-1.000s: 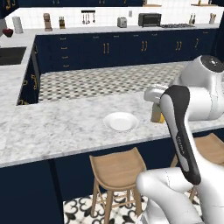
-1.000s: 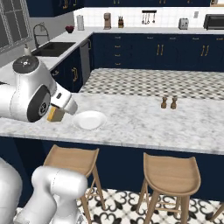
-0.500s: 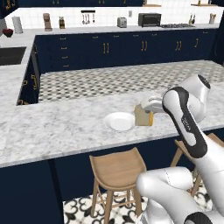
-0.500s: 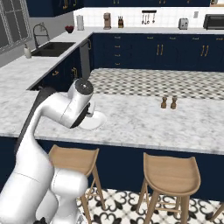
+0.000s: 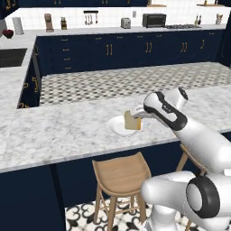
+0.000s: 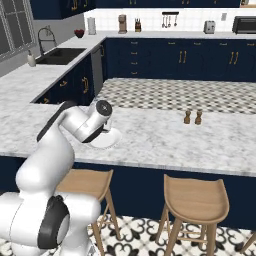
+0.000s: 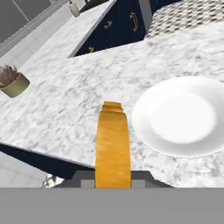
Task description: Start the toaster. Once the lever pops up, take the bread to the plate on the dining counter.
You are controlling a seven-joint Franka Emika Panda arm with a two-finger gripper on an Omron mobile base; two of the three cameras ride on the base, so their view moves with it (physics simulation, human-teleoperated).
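Near the front edge of the dining bench, the jaws hold the bread upright on edge over the plate, so delivery is the step in hand; next, I'd judge, comes lowering and letting go. From the hand view the slice looks beside the plate, whereas the right base view hides it behind the arm.

Navy cabinets with gold handles, patterned tile floor, 2 wooden stools, white tiled wall

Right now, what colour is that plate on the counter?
Plain white; the plate shows best in the hand view.
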